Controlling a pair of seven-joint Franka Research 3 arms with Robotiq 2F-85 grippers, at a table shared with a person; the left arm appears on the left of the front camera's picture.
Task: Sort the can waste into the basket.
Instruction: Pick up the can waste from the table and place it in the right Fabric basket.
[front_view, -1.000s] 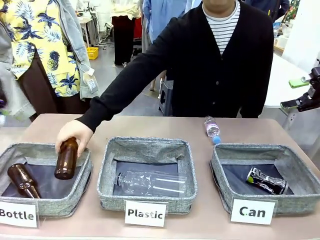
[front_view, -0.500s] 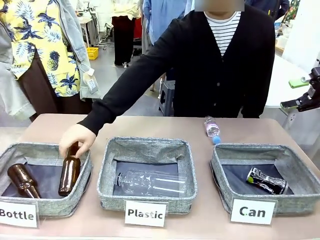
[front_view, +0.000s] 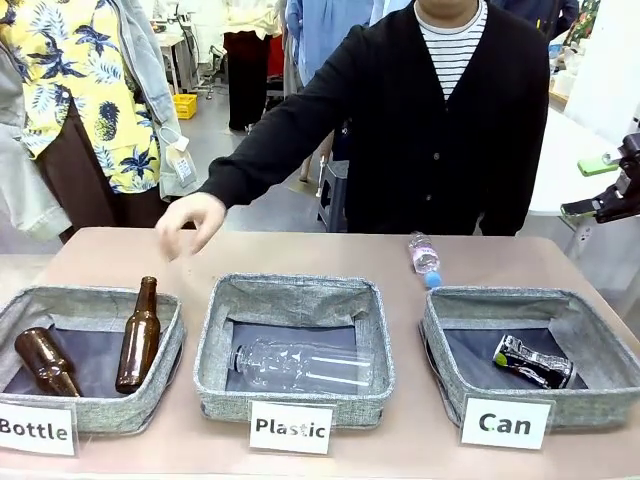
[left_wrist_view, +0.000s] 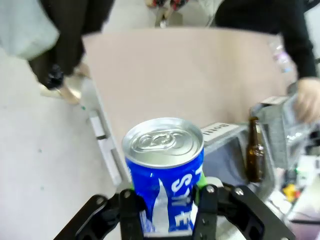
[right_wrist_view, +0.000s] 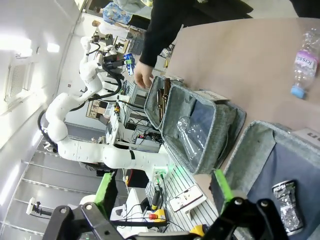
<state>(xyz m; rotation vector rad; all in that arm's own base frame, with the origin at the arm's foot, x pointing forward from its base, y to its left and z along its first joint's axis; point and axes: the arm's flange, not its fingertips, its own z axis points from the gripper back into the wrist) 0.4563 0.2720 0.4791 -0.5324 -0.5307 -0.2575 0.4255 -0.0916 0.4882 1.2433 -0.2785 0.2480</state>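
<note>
Blue-and-white can (left_wrist_view: 164, 175), upright, clamped in my left gripper (left_wrist_view: 169, 200) off the end of the table (left_wrist_view: 190, 75); right gripper (right_wrist_view: 162, 192) gaping, empty; I'd carry it level to the Can basket (front_view: 595, 402), releasing low beside the crushed can (front_view: 532, 362) lying inside.

White card (front_view: 36, 429) printed "Bottle" in black, propped at the front of the left square grey woven-fabric bin (front_view: 60, 296); second white card (front_view: 290, 428) printed "Plastic", at the front of the middle grey woven-fabric bin (front_view: 295, 290); third white card (front_view: 505, 423) printed "Can", at the front of the right grey woven-fabric basket (front_view: 500, 298). Blue and white metal drink can (left_wrist_view: 167, 185) with silver top: white lettering runs up its side, an "S" legible, the rest blurred or hidden. Small clear plastic bottle (front_view: 424, 256) with pink label, lying on the table: print too small to read.
</note>
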